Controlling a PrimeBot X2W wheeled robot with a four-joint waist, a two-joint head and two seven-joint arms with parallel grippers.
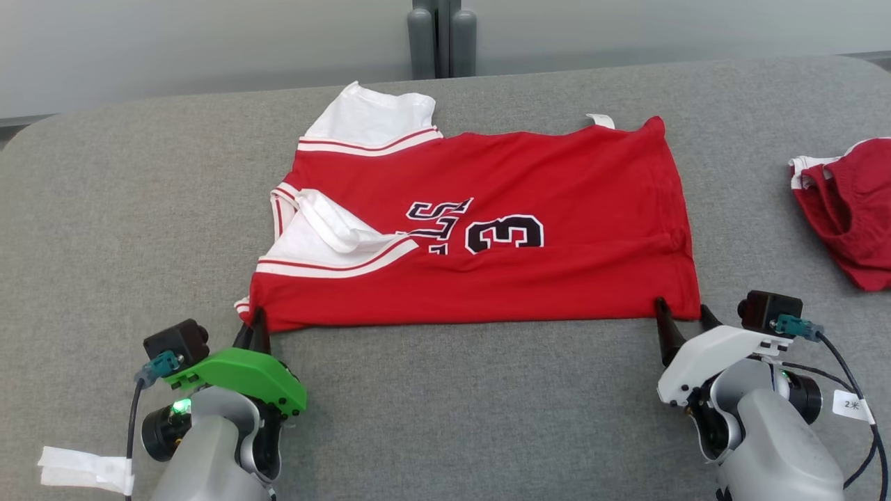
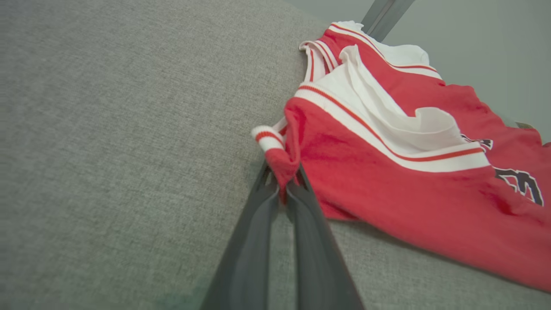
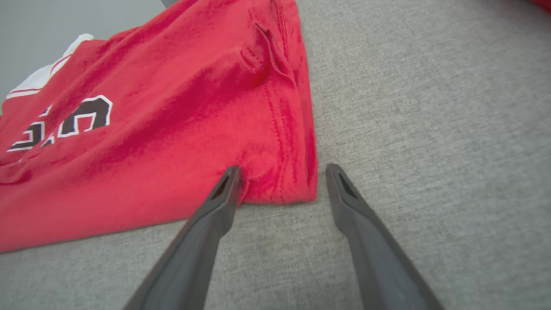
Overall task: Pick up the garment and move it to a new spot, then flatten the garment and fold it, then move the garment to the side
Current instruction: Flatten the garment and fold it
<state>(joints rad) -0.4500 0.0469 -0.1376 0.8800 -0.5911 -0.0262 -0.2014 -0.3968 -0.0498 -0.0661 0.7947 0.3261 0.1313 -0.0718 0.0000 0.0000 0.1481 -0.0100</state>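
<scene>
Item: garment (image 1: 487,229), a red jersey with white sleeves and black numerals. It lies spread on the grey bench (image 1: 445,417), centred ahead of the robot. Its long axis runs left to right, with the sleeve end to the robot's left and the hem end to its right. The near edge is straight and lies just beyond both claws.

Left claw (image 1: 254,327): clenched on the near left corner. The left wrist view confirms a bunch of red cloth pinched between the fingers of the left claw (image 2: 282,181), beside a striped cuff.

Right claw (image 1: 683,309): released. In the right wrist view the fingers of the right claw (image 3: 283,172) stand apart on either side of the near right hem corner. The left finger touches the cloth edge and the right finger rests on bare bench just beside it.

Assessment: the garment lies directly forward of both claws, one corner to each arm. The coming move likely depends on the right claw closing on its corner, so that the near edge can be lifted evenly along the long axis.

Other: a second red garment (image 1: 849,216) lies well apart at the bench's right edge.
</scene>
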